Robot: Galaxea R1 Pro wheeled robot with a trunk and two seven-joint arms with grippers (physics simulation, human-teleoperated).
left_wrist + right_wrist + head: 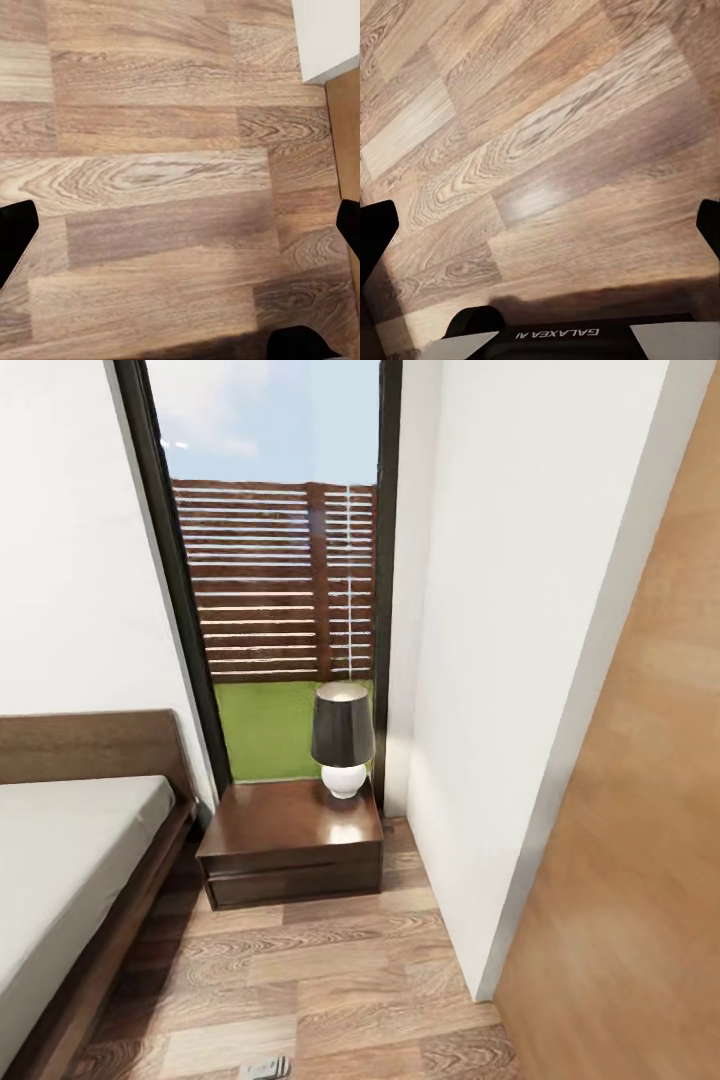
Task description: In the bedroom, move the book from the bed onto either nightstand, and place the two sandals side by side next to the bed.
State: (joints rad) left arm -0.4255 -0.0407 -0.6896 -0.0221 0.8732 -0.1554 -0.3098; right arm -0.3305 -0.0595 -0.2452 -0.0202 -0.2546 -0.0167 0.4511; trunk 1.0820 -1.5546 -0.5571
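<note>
The bed (pixel 70 850), with a pale mattress and dark brown frame and headboard, fills the left of the head view. A low dark brown nightstand (pixel 280 835) stands beside it under the tall window (pixel 275 580). The book and both sandals are out of view. In the left wrist view my left gripper (pixel 180 232) is open over bare plank floor, its black fingertips (pixel 15 244) far apart. My right gripper (pixel 540 229) is also open above the floor, with nothing between its fingers (pixel 375 240).
A lamp (pixel 343 740) with a dark shade and white base stands on the nightstand's back right corner. A white wall corner (pixel 490 760) and a brown wooden panel (pixel 640 840) close in the right side. Plank floor (pixel 320 980) lies open between bed and wall.
</note>
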